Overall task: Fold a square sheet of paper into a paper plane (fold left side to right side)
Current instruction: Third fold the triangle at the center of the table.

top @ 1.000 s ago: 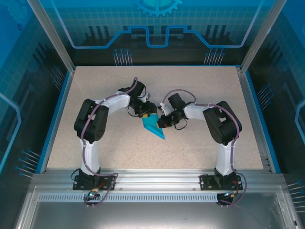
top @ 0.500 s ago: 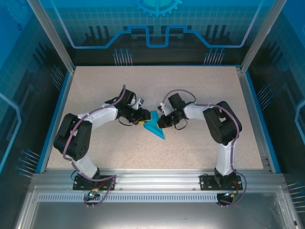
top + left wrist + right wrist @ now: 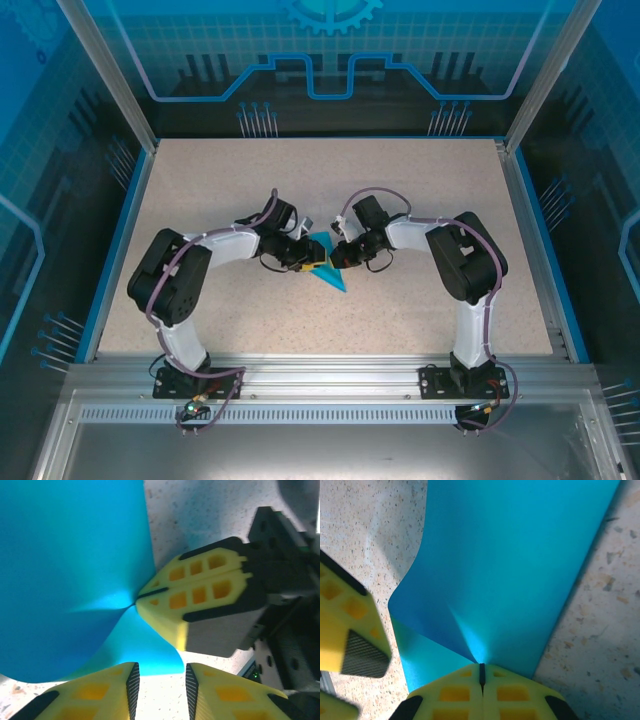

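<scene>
The blue sheet of paper, folded into a pointed shape, lies mid-table between both grippers with its tip toward the near right. My right gripper is shut on the paper's edge, and the paper bulges up from the pinch. My left gripper stands open at the paper's left side. In the left wrist view its jaws straddle bare table, with the paper's corner just beyond the tips. The right gripper's closed fingers pinch the paper there.
The speckled beige table has a blue border and transparent walls around it. Both arm bases sit on the aluminium rail at the near edge. The two grippers are very close together; a left fingertip shows in the right wrist view.
My left gripper has dropped from the paper's far end to its left side, with its jaws narrowing. The left elbow swung out and back. The right gripper kept its pinch in place.
</scene>
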